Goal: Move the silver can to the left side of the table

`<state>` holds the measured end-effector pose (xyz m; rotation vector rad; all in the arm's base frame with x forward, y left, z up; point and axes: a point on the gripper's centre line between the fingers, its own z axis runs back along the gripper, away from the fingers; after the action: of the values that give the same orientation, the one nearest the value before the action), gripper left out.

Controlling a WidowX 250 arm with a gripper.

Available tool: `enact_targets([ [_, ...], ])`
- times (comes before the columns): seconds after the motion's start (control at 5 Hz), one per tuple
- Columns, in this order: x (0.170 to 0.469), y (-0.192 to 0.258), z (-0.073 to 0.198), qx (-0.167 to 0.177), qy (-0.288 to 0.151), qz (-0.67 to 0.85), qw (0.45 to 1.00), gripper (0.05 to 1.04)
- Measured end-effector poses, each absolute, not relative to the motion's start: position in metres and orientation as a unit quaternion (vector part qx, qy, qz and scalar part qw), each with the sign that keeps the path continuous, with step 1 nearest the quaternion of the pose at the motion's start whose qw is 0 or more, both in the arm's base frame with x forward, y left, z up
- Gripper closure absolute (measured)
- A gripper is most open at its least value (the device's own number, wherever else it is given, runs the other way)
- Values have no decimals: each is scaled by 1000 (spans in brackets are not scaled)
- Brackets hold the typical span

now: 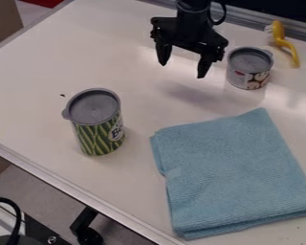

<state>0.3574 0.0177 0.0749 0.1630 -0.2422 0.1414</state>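
Note:
My gripper hangs over the upper middle of the table, open, with nothing between its fingers. Just to its right stands a short can with a grey lid and a red and white label, upright near the back edge; the two look close, and I cannot tell whether they touch. A taller can with a grey lid and a green striped label stands upright at left of centre, in front of the gripper and to its left. Neither can is plain silver; both have grey tops.
A folded blue cloth covers the front right of the white table. Behind the short can lies a yellow-handled brush. A metal rail runs along the back, and the table's front edge slants across the lower left.

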Motion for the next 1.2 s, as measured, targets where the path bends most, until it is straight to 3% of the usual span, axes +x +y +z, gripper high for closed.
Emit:
enact_targets([
  [0.2,352,16,62,79,-99,78,989,87],
  [0.6,343,-7,70,34,-53,202,977,87],
  [1.2,348,-66,88,-13,-67,330,942,87],
])
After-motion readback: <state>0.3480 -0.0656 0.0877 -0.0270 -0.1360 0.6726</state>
